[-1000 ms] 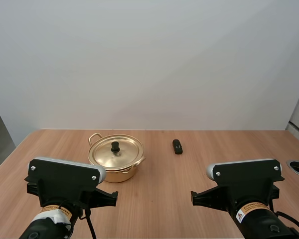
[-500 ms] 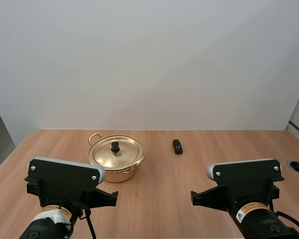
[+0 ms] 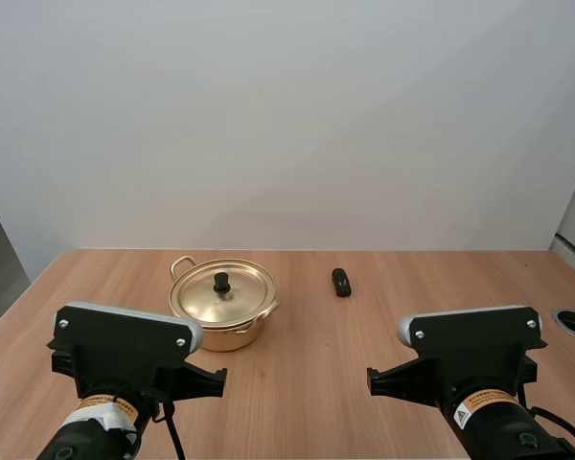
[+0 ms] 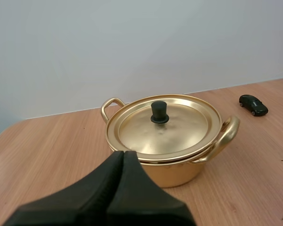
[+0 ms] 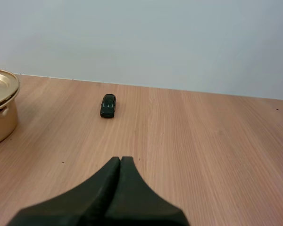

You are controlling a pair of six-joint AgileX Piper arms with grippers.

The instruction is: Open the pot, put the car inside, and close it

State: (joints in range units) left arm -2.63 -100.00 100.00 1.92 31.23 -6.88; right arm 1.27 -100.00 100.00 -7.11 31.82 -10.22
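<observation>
The pot (image 3: 226,335) and lid (image 3: 241,299) are glossy, smooth gold-coloured metal. The knob (image 3: 221,282) is matt black. The car (image 3: 340,282) is shiny black. The desk (image 3: 364,326) is smooth, matt wood.

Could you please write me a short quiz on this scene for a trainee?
1. True or false: the lid is off the pot.
2. Where is the car? A: in the pot. B: on the table, to the pot's right. C: on the lid.
3. Fill in: the left gripper and right gripper are both ____, holding nothing.
Key: 1 false, the lid sits on the pot; 2 B; 3 shut.
</observation>
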